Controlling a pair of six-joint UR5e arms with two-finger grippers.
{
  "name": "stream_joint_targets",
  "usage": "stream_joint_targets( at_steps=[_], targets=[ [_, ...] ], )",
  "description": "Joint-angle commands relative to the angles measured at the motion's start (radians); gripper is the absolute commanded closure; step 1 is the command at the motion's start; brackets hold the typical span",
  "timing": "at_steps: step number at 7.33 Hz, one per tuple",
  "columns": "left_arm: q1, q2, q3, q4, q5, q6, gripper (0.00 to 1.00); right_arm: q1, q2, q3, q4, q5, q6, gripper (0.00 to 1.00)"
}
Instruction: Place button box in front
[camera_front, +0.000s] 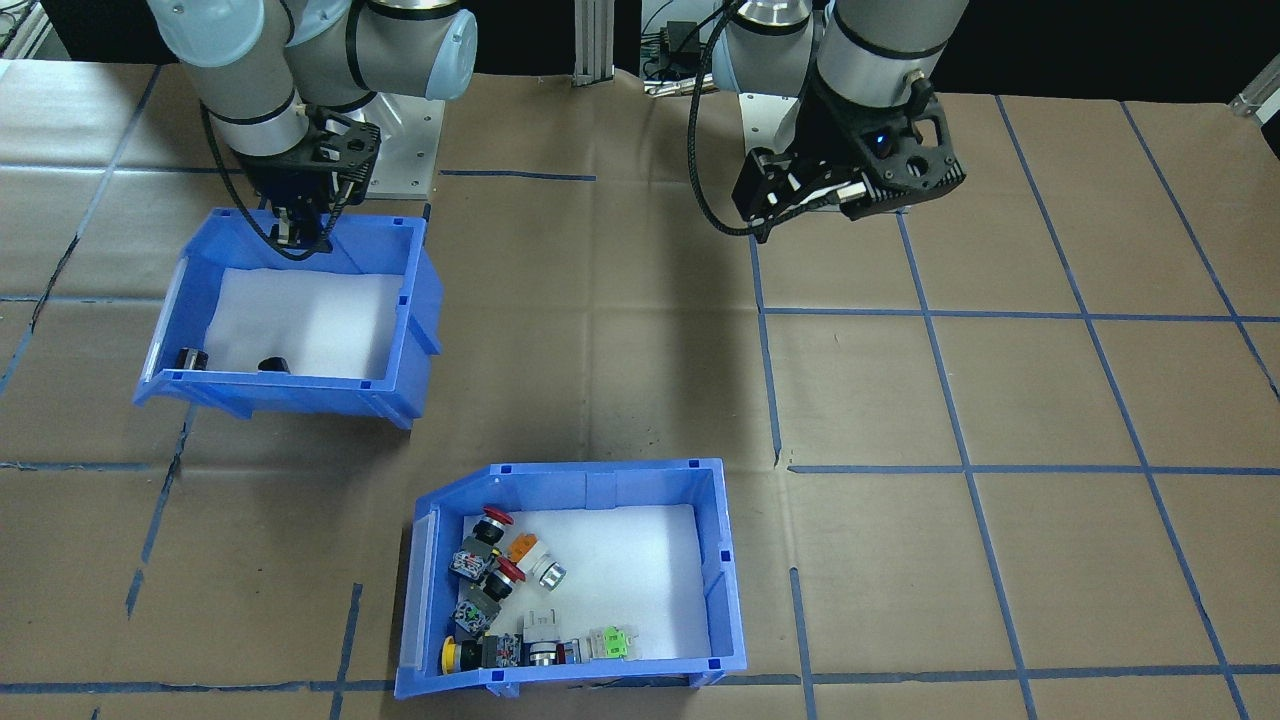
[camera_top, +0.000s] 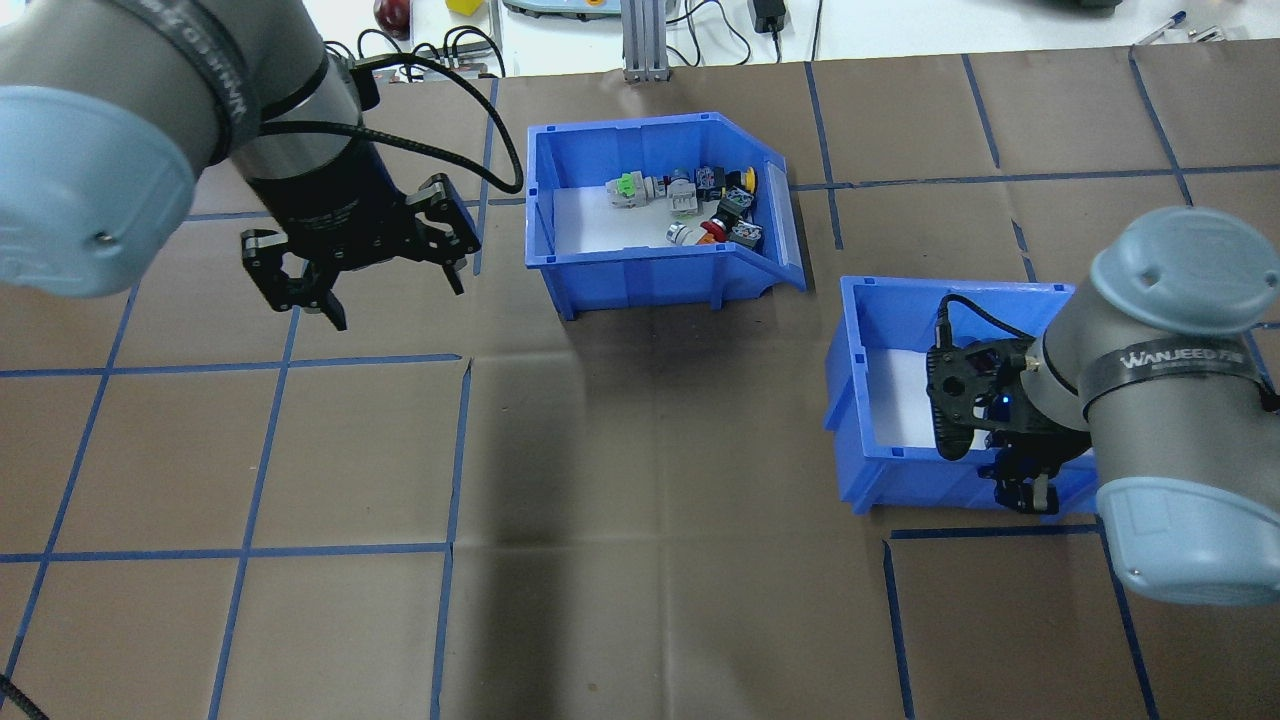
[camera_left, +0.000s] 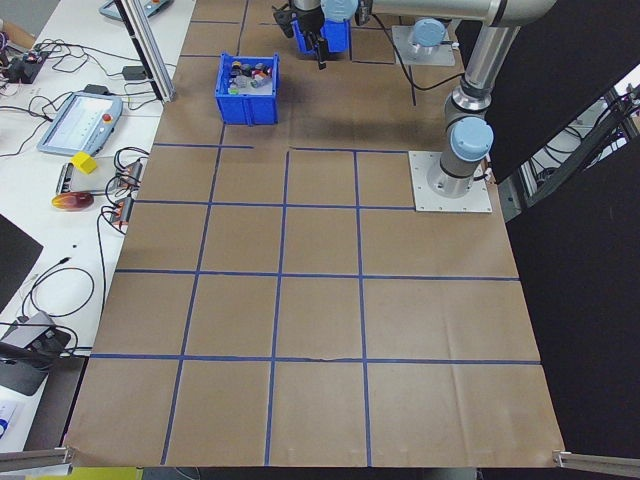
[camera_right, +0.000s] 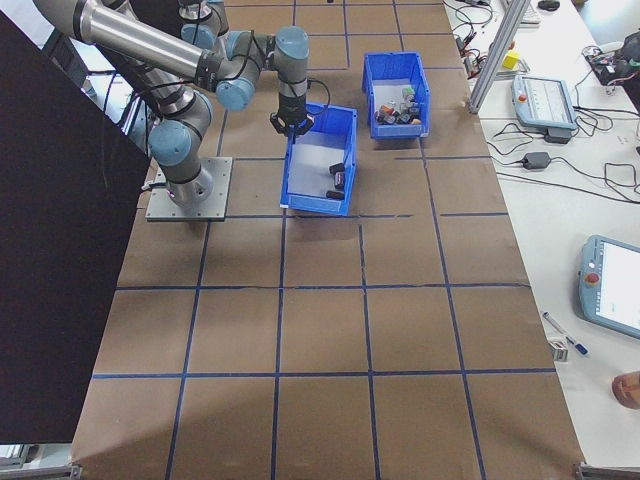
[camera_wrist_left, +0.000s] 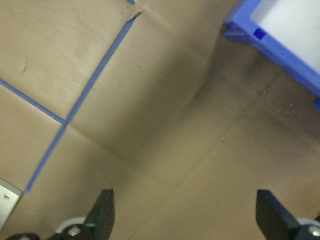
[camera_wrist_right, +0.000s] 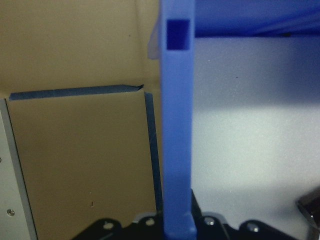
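Note:
The button box (camera_front: 600, 487) (camera_top: 650, 282) (camera_right: 372, 95), a blue sloped-front bin with a white liner, holds several red, orange, yellow and green push-buttons and stands on the brown table away from the robot. My left gripper (camera_top: 395, 300) (camera_front: 800, 205) (camera_wrist_left: 187, 215) hangs open over bare table to its side, with only a bin corner (camera_wrist_left: 260, 35) in the left wrist view. My right gripper (camera_top: 1022, 492) (camera_front: 298, 228) (camera_wrist_right: 176, 222) is shut on the robot-side wall of the second blue bin (camera_front: 290, 385) (camera_top: 860, 400), which holds dark cylinders (camera_front: 192, 358).
Blue tape lines grid the brown table cover. The arm base plates (camera_front: 410, 140) (camera_left: 452, 183) sit at the robot's edge. An aluminium post (camera_top: 635, 40) and cables stand just past the far edge, and teach pendants (camera_right: 545, 100) lie on the side bench.

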Motion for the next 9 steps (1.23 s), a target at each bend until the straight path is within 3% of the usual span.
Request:
stream_joint_targets(
  at_steps=[1,4,6,7,8,9],
  targets=[
    [0.013,0.091,-0.075,-0.004,0.056,0.284,0.01,0.232,0.007,0.000,-0.017,-0.006,0.220,0.93],
    [0.065,0.188,-0.195,0.028,0.038,0.302,0.01,0.499,0.036,-0.001,-0.080,0.004,0.459,0.93],
    [0.073,0.211,-0.199,0.036,0.035,0.261,0.01,0.661,0.150,-0.016,-0.206,-0.005,0.597,0.92],
    [0.081,0.236,-0.200,0.047,0.032,0.259,0.02,0.707,0.196,-0.045,-0.220,-0.021,0.639,0.92],
    [0.093,0.247,-0.218,0.071,-0.050,0.251,0.05,0.729,0.233,-0.071,-0.217,-0.033,0.676,0.92],
    [0.096,0.245,-0.220,0.071,-0.097,0.222,0.04,0.741,0.263,-0.078,-0.226,-0.038,0.687,0.92]
  ],
)
